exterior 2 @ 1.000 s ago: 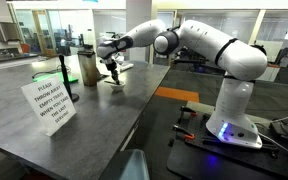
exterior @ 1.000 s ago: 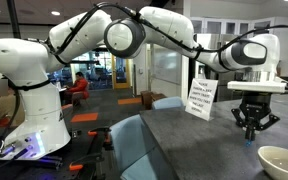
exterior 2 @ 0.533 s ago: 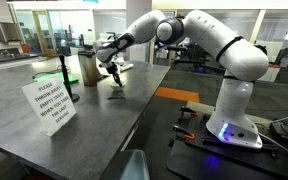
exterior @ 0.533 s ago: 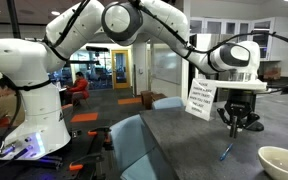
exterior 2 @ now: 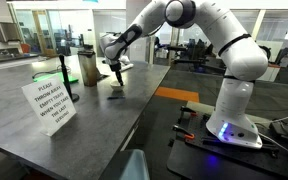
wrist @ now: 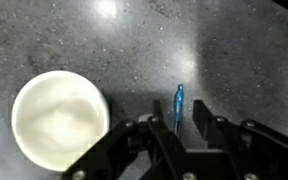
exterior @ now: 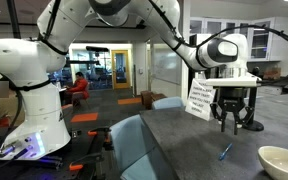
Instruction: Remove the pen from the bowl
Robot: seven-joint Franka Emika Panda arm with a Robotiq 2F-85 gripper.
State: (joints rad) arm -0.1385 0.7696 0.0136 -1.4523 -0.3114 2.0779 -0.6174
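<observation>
The light-blue pen (wrist: 178,100) lies flat on the dark grey table, outside the cream bowl (wrist: 24,95) and to its side. In both exterior views the pen (exterior: 224,152) (exterior 2: 115,94) rests on the table below my gripper. The bowl (exterior: 284,160) sits at the lower right in an exterior view. My gripper (exterior: 230,125) (exterior 2: 114,72) hangs above the pen, pointing down, open and empty. In the wrist view its fingers (wrist: 176,125) stand on either side of the pen's lower end without touching it.
A white paper sign (exterior: 200,98) (exterior 2: 49,105) stands on the table. A black post with a round base (exterior 2: 66,80) and a tall cylinder (exterior 2: 88,68) stand behind the gripper. Chairs (exterior: 139,140) are at the table's edge.
The gripper moved away from beside the bowl, left the pen lying on the table, and has risen a little above it.
</observation>
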